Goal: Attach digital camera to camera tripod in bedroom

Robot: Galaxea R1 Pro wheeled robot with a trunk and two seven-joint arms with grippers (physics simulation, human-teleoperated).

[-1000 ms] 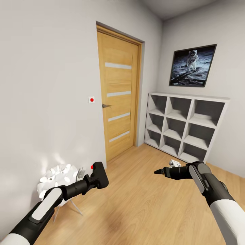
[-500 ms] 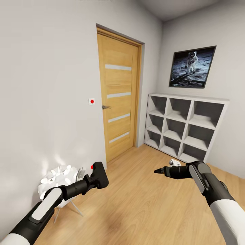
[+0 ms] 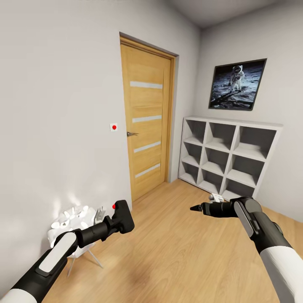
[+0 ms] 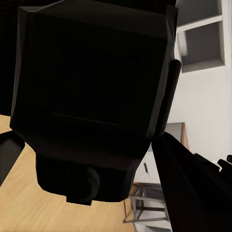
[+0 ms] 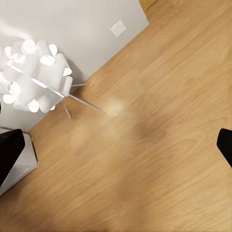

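**Camera in the left gripper, facing a closed door**

In the head view the left gripper [image 3: 112,224] sits at about 7 o'clock, its jaws pinching the small black digital camera with a bright red round button [image 3: 122,216]. In the left wrist view the camera's dark body [image 4: 94,96] hangs close between the fingers [image 4: 193,188]. The right gripper [image 3: 197,208] reaches in from 4 o'clock, pointing towards the left arm; in the right wrist view its fingertips [image 5: 9,154] appear well apart at opposite edges, so the jaws seem spread with nothing between them.

A light wood door with pale horizontal strips [image 3: 147,118] stands shut at 12 o'clock, a small white wall switch with a red dot [image 3: 113,126] at its 9 o'clock. A white cube shelf unit [image 3: 229,158] stands at 3 o'clock under a dark-framed astronaut picture [image 3: 237,83]. A glowing white clustered floor lamp on thin legs [image 3: 69,227] stands at 8 o'clock on the light wood plank floor [image 3: 176,252].
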